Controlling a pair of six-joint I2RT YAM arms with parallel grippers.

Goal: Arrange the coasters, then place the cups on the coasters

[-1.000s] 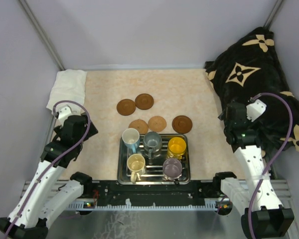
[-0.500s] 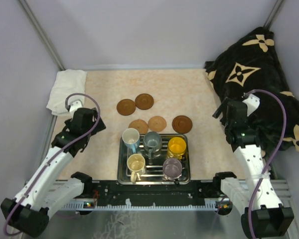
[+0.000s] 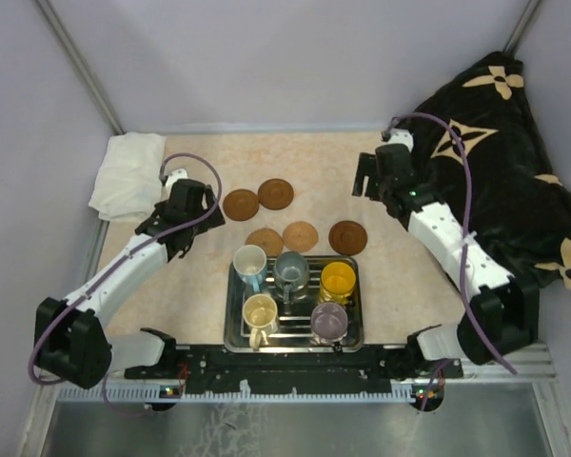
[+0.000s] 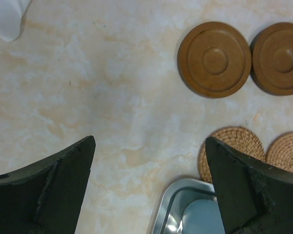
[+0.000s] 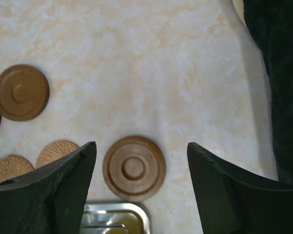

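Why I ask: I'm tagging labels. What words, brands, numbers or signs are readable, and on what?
No readable text anywhere.
The black cloth shows only tan flower and star motifs, no letters.
The cups, coasters and tray show no print.

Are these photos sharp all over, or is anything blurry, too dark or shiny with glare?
Top view: soft, even light with only faint shadows; the steel tray glints a little. Left wrist view: the coasters are sharp, the near fingers are black and slightly soft-edged, and there is glare on the tray corner. Right wrist view: just as sharp, but the dark cloth at right shows almost no detail.
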